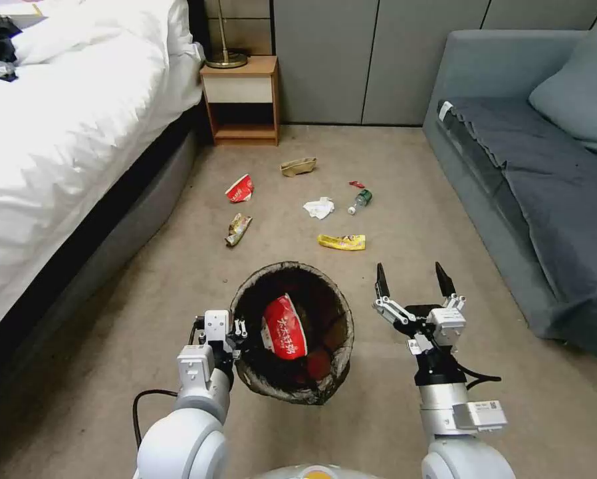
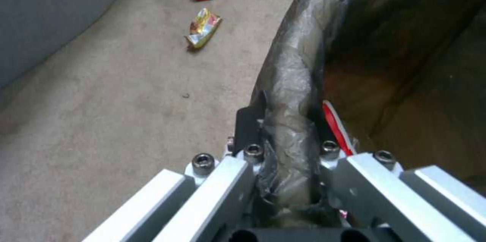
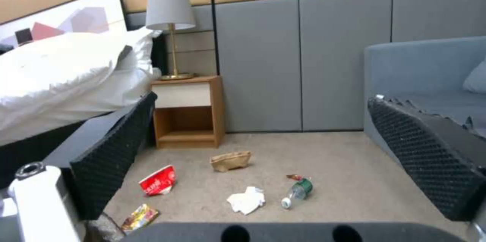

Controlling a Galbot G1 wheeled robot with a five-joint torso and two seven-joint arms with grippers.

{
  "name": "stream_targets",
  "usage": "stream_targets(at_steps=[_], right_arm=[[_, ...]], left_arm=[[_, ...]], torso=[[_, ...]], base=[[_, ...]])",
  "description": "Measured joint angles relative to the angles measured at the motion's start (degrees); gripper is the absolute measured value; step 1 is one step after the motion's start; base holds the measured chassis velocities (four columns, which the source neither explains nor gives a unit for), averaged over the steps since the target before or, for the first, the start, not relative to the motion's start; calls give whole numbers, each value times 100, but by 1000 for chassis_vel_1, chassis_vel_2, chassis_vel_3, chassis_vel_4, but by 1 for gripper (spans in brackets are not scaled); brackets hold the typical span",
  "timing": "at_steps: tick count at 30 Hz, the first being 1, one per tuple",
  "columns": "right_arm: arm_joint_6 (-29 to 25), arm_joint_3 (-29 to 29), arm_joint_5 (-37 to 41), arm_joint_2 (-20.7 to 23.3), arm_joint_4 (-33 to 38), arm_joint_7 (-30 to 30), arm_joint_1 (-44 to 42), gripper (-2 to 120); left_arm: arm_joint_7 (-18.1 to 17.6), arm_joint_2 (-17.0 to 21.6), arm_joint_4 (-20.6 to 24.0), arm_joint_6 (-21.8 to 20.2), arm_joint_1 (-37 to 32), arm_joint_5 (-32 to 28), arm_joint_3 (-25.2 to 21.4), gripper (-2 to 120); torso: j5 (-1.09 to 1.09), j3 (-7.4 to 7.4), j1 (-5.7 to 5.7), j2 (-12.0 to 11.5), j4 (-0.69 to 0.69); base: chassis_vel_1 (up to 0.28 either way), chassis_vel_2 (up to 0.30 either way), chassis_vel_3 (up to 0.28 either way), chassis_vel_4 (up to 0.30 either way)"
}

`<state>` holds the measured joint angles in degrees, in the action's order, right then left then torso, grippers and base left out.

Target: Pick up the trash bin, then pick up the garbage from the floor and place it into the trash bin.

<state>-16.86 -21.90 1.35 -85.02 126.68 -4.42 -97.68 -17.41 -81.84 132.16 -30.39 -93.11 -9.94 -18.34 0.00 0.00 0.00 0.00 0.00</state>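
Observation:
The trash bin (image 1: 290, 266), lined with a dark bag, hangs in front of me with a crushed red-and-white cup (image 1: 284, 327) inside. My left gripper (image 1: 235, 332) is shut on its left rim; the left wrist view shows the bagged rim (image 2: 296, 63) clamped in that gripper (image 2: 288, 151). To the right of the bin, my right gripper (image 1: 411, 279) is open and holds nothing. Garbage lies on the carpet beyond: a red cup (image 1: 240, 189), tan paper (image 1: 298, 166), white tissue (image 1: 319, 207), a green bottle (image 1: 360, 201), a yellow wrapper (image 1: 342, 241) and a colourful wrapper (image 1: 237, 229).
A bed (image 1: 79, 133) runs along the left and a grey sofa (image 1: 531, 166) along the right. A wooden nightstand (image 1: 242, 100) with a lamp stands against the far wall. The carpet strip between them holds the litter.

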Motion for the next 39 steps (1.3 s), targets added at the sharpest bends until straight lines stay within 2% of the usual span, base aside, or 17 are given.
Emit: stream_targets(at_steps=[12, 39], right_arm=[[-37, -2, -3, 5, -34, 26, 0, 100], [-4, 19, -2, 5, -64, -13, 45, 100]], left_arm=[[-2, 6, 49, -5, -38, 9, 4, 0], [-14, -9, 73, -48, -28, 14, 3, 0]], torso=[[0, 0, -1, 0, 1], [0, 0, 0, 0, -1]], base=[[-21, 17, 23, -20], [-173, 170, 170, -167]])
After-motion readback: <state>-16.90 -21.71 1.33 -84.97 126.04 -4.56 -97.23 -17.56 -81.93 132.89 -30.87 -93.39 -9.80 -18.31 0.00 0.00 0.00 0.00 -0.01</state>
